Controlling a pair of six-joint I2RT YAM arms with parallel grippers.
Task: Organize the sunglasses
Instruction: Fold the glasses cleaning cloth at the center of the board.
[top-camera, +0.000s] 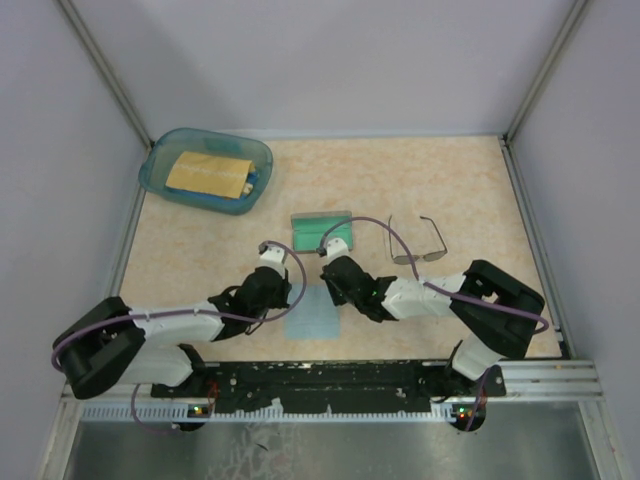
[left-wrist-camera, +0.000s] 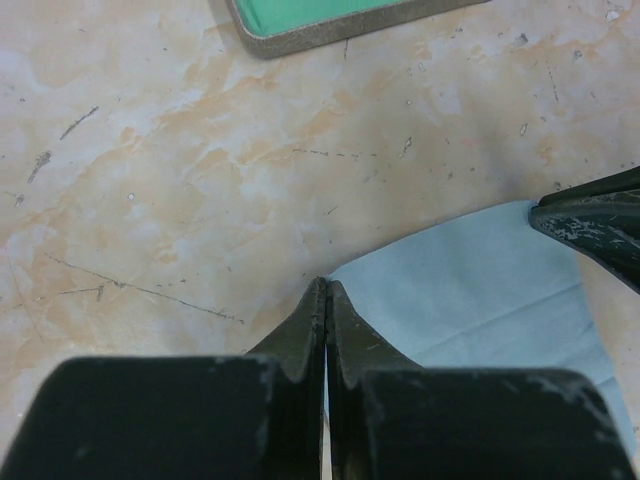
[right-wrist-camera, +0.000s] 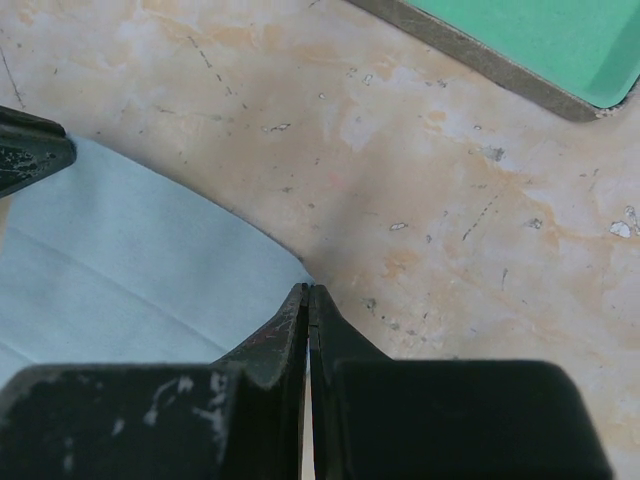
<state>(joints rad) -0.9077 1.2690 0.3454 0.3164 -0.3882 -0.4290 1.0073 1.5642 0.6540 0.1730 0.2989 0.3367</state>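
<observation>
Top view: the sunglasses (top-camera: 418, 245) lie open on the marbled beige worktop (top-camera: 200, 260), right of the case (top-camera: 322, 230) and close to the right arm. They are thin dark wire with rounded lenses. The left tool (top-camera: 290, 297) and right tool (top-camera: 338, 298) meet the far corners of the pale blue cloth (top-camera: 312, 320). A translucent blue bin (top-camera: 207, 170) sits at the far left.

Left wrist view: the left tool (left-wrist-camera: 326, 290) is closed, its tips on the corner of the cloth (left-wrist-camera: 480, 290) and apparently pinching it. The fabric looks soft, matte and faintly creased.

Right wrist view: the right tool (right-wrist-camera: 308, 295) is likewise closed on the opposite corner of the cloth (right-wrist-camera: 130, 250). The case (right-wrist-camera: 540, 40) shows a grey rim and smooth teal lining.

Risk: such thin fabric could slip from either pinch. Uneven lifting could bunch it or drag it into the case.
</observation>
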